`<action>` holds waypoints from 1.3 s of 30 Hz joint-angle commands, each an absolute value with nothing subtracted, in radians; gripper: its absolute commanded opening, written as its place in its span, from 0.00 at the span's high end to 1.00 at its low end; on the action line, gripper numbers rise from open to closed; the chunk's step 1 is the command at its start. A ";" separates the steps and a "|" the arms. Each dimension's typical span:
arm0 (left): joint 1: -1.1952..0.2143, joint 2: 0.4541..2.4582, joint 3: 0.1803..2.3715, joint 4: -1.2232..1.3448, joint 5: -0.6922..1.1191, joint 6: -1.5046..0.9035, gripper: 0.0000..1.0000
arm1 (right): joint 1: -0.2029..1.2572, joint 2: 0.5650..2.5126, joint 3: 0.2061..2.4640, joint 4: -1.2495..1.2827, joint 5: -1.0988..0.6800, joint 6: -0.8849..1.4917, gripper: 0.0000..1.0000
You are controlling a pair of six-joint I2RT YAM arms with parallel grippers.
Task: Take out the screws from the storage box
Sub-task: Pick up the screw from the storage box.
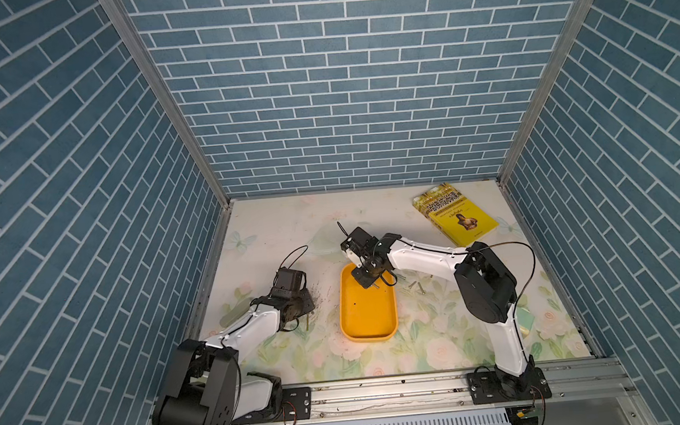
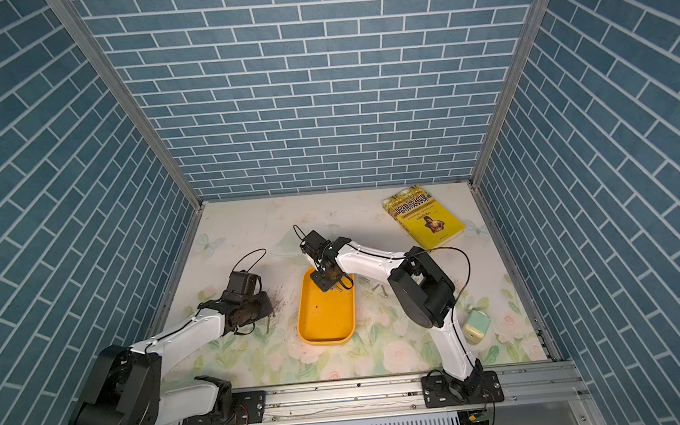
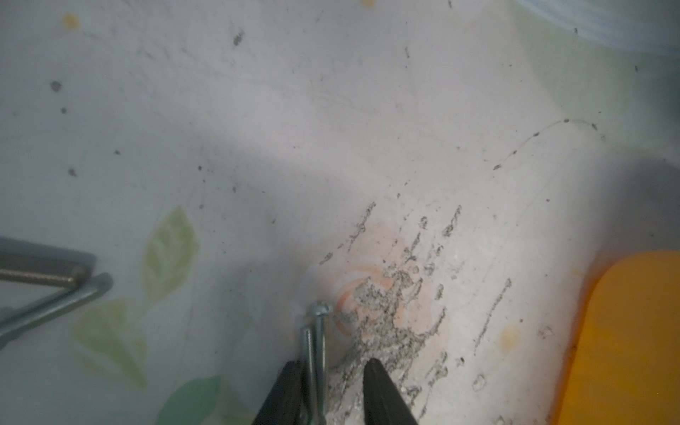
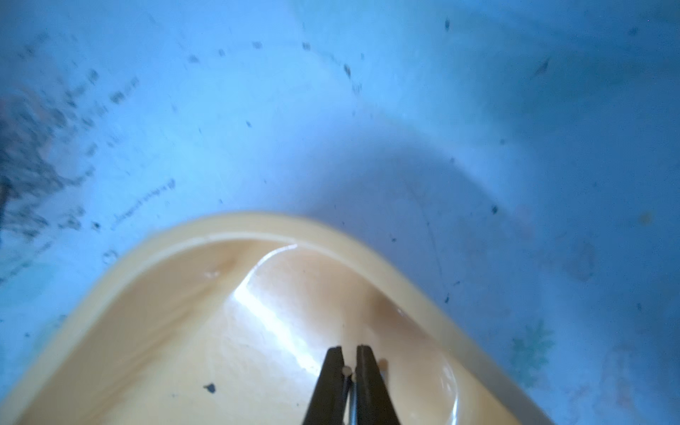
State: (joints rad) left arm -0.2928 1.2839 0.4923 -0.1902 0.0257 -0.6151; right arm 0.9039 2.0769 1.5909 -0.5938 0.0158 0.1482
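The orange-yellow storage box (image 1: 370, 323) (image 2: 326, 322) lies mid-table. My right gripper (image 1: 373, 285) (image 4: 349, 349) reaches into its far end, low over the floor of the box (image 4: 257, 228), shut on a thin screw (image 4: 346, 372). A few screws (image 1: 416, 285) (image 2: 379, 288) lie on the mat just right of the box. My left gripper (image 1: 306, 311) (image 3: 333, 362) hovers over the mat left of the box (image 3: 633, 331), jaws apart. Two screws (image 3: 317, 338) lean against one of its fingers, with a gap to the other finger. Two more screws (image 3: 55, 294) lie on the mat nearby.
A yellow book (image 1: 455, 217) lies at the back right. A pale green block (image 2: 476, 325) sits behind the right arm near the right wall. Dark scuff marks (image 1: 320, 294) cover the mat between left gripper and box. A metal rail (image 1: 385, 388) runs along the front.
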 commanded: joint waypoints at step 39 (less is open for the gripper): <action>-0.290 1.271 0.482 -0.208 0.041 -0.589 0.63 | 0.865 2.032 1.502 -0.302 -0.098 0.095 1.00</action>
State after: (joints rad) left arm -0.2928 1.2793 0.4919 -0.1883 0.0429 -0.5968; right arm 0.8680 2.0907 1.5223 -0.3332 -0.0765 0.1219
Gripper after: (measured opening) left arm 0.367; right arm 0.062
